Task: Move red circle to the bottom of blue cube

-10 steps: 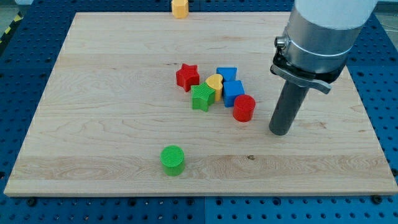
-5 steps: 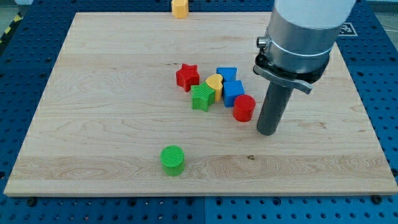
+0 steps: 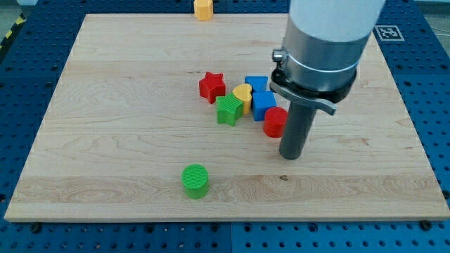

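Pale wood makes up the board (image 3: 105, 105), which fills most of the frame and sits on a blue perforated table (image 3: 436, 105). In the lower left of centre a green cylinder (image 3: 195, 180) stands alone, well apart from the rest. At the top edge, left of centre, a yellow block (image 3: 203, 8) sits half cut off by the frame, its shape unclear. Near the centre a cluster begins with a red star (image 3: 211, 86); just below and to its right is a green star (image 3: 228, 109), touching a yellow heart (image 3: 242, 94). Behind the heart is a blue block (image 3: 256, 83) of uncertain shape, and the blue cube (image 3: 263, 104) sits just right of the heart. The red circle (image 3: 274, 121) lies at the cube's lower right corner, touching it. My tip (image 3: 291, 157) rests on the board just to the right of and below the red circle, the rod partly hiding the circle's right edge; the arm carries no gripper, only this rod.
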